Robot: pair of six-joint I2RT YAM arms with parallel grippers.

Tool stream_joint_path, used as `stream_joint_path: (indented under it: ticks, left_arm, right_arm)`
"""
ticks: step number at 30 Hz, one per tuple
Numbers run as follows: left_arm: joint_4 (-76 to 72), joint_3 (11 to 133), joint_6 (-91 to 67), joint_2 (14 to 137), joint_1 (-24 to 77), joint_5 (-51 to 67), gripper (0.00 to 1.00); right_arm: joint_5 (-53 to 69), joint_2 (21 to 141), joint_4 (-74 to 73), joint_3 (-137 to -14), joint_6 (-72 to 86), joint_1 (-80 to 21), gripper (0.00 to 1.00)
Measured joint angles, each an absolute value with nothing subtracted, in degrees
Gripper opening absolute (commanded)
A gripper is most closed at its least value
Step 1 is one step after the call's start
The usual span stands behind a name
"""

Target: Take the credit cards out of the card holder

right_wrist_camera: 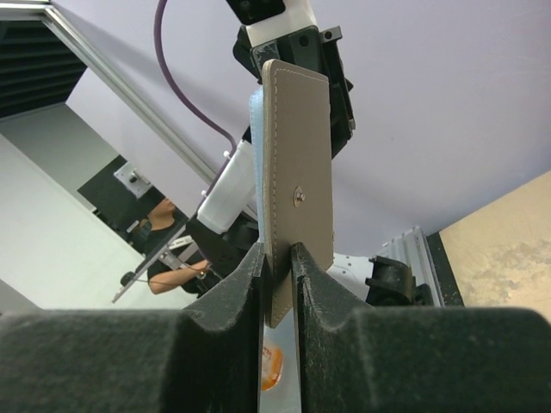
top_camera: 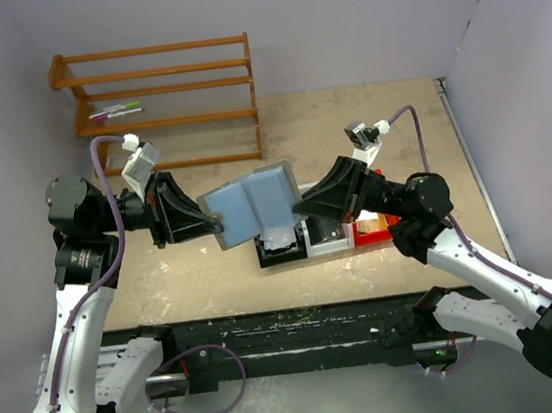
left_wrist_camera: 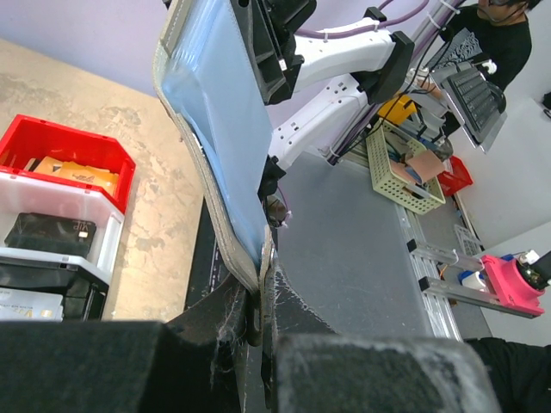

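Observation:
The blue-grey card holder (top_camera: 253,204) is held open in the air between both grippers, above three bins. My left gripper (top_camera: 220,228) is shut on its left edge, as the left wrist view (left_wrist_camera: 258,301) shows. My right gripper (top_camera: 299,207) is part open at its right side, its fingers around a tan flap with a snap (right_wrist_camera: 297,172). In the left wrist view a tan-gold card (left_wrist_camera: 73,175) lies in the red bin (left_wrist_camera: 60,138), a black card (left_wrist_camera: 47,232) in the white bin and a pale grey card (left_wrist_camera: 21,301) in the black bin. No card shows in the holder (left_wrist_camera: 219,112).
The black bin (top_camera: 282,253), white bin (top_camera: 327,241) and red bin (top_camera: 370,229) stand in a row under the holder. A wooden rack (top_camera: 167,99) with markers stands at the back left. A black rail (top_camera: 301,324) runs along the near table edge.

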State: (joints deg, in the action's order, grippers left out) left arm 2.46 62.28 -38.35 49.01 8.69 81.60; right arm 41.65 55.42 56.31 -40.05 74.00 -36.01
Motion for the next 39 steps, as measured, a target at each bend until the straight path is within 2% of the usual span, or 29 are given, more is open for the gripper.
stream_joint_path:
  ticks: [9, 19, 21, 25, 32, 37, 39]
  left_arm:
    - [2.1, 62.3, -38.4, 49.1, 8.7, 81.6, 0.00]
    - [1.7, 62.3, -38.4, 49.2, 8.7, 81.6, 0.00]
    - [1.6, 62.3, -38.4, 49.2, 8.7, 81.6, 0.00]
    - [1.3, 62.3, -38.4, 49.3, 8.7, 81.6, 0.00]
    - [1.1, 62.3, -38.5, 49.3, 8.7, 81.8, 0.00]
    - [0.9, 62.3, -38.6, 49.3, 8.7, 81.6, 0.00]
    - [0.9, 62.3, -38.6, 49.3, 8.7, 81.2, 0.00]
  right_arm:
    - [42.2, 55.4, 56.4, -40.7, 74.0, -36.0, 0.15]
    - [43.2, 55.5, 57.3, -41.0, 74.5, -36.0, 0.20]
    - [43.2, 55.5, 57.5, -41.1, 74.5, -36.0, 0.18]
    - [43.2, 55.6, 57.8, -41.1, 74.8, -36.0, 0.00]
    - [42.6, 55.5, 53.7, -41.6, 73.0, -36.0, 0.00]
    - [40.3, 54.5, 39.6, -46.7, 65.4, -37.0, 0.12]
    - [38.7, 54.0, 33.0, -49.6, 61.6, -37.6, 0.24]
